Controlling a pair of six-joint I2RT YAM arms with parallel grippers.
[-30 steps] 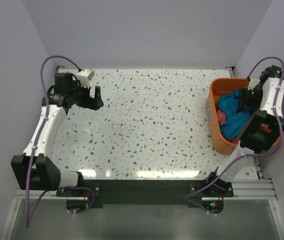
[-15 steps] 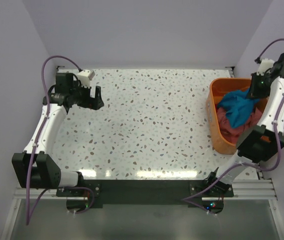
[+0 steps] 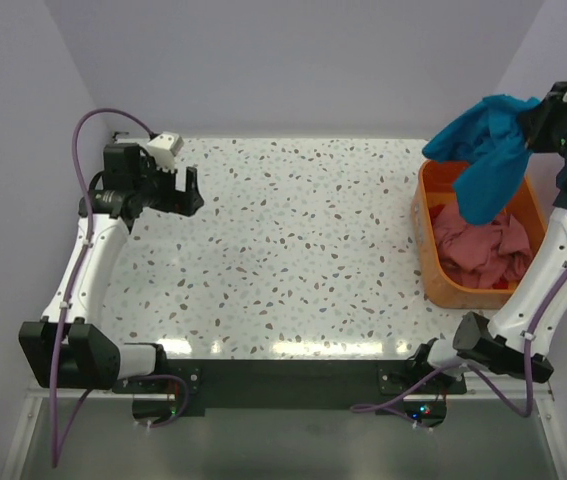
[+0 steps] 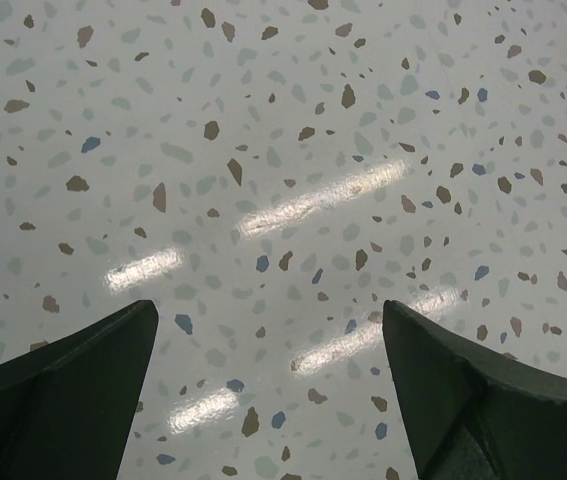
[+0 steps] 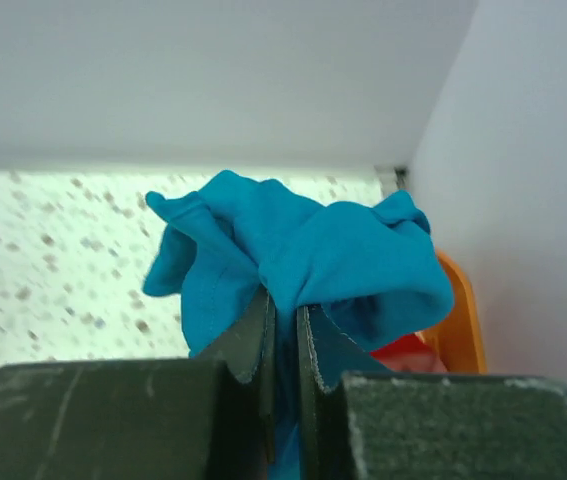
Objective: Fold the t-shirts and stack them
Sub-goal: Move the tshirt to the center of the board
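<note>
the teal t-shirt (image 3: 490, 165) is pinched by the right end effector (image 3: 535, 125) and hung long-axis down above the orange tub (image 3: 431, 262) at the right edge of the surface (image 3: 293, 250), lifted higher than a second ago. the left end effector (image 3: 195, 190) is held wide.

Here's the table (image 3: 293, 250): a white top, speckled all over with brown, grey and blue flecks, closed in by pale panels (image 3: 293, 70) at the back and on both sides. Bright streaks of glare run across it near the front edge, and the left wrist view catches more of them on the glossy surface. Directly on it sits 1 orange tub (image 3: 429, 262), over on the right side toward the far right corner. Its long side runs front to back, and it stands close to the table's right edge.
</note>
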